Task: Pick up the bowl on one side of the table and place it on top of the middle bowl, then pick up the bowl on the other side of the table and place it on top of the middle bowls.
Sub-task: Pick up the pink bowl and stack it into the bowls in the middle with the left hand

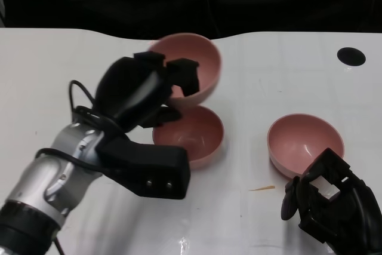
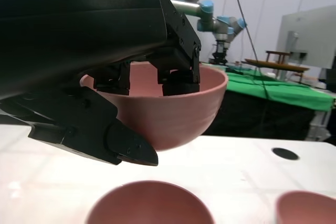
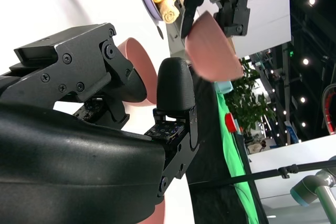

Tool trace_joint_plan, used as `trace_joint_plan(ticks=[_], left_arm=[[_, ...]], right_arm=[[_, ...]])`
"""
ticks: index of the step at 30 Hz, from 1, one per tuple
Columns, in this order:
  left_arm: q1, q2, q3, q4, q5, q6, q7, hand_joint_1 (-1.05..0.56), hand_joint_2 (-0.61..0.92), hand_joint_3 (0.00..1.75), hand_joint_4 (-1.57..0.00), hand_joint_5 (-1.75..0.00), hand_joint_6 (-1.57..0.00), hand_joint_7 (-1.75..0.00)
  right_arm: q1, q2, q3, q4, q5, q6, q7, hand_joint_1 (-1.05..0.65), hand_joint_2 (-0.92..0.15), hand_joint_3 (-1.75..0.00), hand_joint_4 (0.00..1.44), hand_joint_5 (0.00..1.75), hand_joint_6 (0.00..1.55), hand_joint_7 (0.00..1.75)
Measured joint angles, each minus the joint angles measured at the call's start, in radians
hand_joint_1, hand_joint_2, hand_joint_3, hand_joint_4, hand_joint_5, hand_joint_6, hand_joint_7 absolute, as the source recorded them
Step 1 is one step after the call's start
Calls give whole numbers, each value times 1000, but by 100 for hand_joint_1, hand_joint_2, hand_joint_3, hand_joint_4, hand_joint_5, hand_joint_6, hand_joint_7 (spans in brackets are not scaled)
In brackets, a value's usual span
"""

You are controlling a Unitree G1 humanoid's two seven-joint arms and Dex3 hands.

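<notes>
Head view is showing the white bench carrying everything, with the left arm coming in from 8 o'clock. The left hand is holding a pink bowl off the bench, its fingers hooking over the rim into the bowl and its thumb lying under the outer wall, as the left wrist view is showing. That held bowl is hanging at 12 o'clock of the middle bowl, which is sitting on the bench at centre. The right bowl is sitting at 3 o'clock of the middle bowl, well apart from it. The right hand is resting at 5 o'clock of the right bowl, just beside its rim, fingers loosely curled and grasping nothing. A black hole is showing at 2 o'clock.
</notes>
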Motion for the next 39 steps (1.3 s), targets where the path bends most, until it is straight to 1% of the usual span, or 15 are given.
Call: trace_joint_plan(ticks=[3,5,10,13,17,19,20,24,26,29,32,35,36,38,39], left_arm=[[-4,-22,-20,12,26,1,-2,-7,90,4,-76,-159,-103,-84],[-7,-38,-32,30,37,0,-2,-6,89,2,-70,-170,-89,-108],[-7,-62,-49,52,44,0,-2,-3,87,0,-68,-174,-84,-117],[-7,-72,-54,70,45,-10,-1,-2,88,1,-69,-175,-71,-144],[-7,-73,-56,80,45,-21,3,-2,89,1,-69,-175,-70,-147],[-7,-73,-56,84,46,-23,3,-4,91,1,-68,-175,-71,-142],[-7,-73,-56,88,47,-25,3,-4,91,1,-69,-172,-79,-120],[-6,-73,-56,105,45,-32,3,-8,92,2,-73,-162,-98,-75],[-6,-75,-56,113,43,-35,3,-7,92,3,-72,-163,-100,-72],[-6,-79,-56,125,43,-37,10,-4,92,2,-67,-172,-91,-92],[-6,-80,-56,135,44,-33,15,-5,92,4,-73,-156,-107,-47],[-5,-80,-56,135,44,-5,12,-7,92,6,-72,-155,-113,-37],[-5,-80,-56,136,44,3,12,-7,92,8,-70,-160,-112,-44],[-4,-79,-56,143,43,4,12,-7,92,12,-66,-171,-84,-111],[-3,-79,-55,149,43,4,12,-7,92,13,-67,-173,-76,-130]], right_arm=[[0,1,0,0,0,-3,0,0,-67,-121,87,175,55,175],[0,3,0,0,0,-5,-1,0,-67,-121,87,175,55,175],[0,11,2,0,-9,-23,-8,0,-67,-121,87,175,55,175],[0,12,3,0,-18,-33,-10,0,-67,-122,88,175,55,175],[0,12,4,0,-18,-33,-12,0,-67,-122,88,175,55,175],[1,12,4,0,-18,-33,-14,0,-67,-123,88,175,56,175],[2,12,4,-1,-17,-32,-14,0,-67,-123,88,175,56,175],[10,12,4,-6,-14,-20,-14,2,-69,-122,88,175,55,175],[12,12,3,-8,-13,-17,-14,2,-70,-120,88,175,55,175],[13,12,3,-11,-15,-17,-15,2,-70,-120,87,175,54,175],[15,12,2,-12,-14,-17,-15,3,-71,-120,87,175,54,175],[16,8,2,-16,-12,-4,-14,3,-71,-120,86,175,54,175],[16,6,1,-17,-7,0,-13,3,-71,-120,86,175,54,175],[17,4,0,-19,1,3,-12,3,-71,-119,86,175,53,175],[17,3,0,-19,3,5,-10,3,-71,-119,86,175,53,175]])
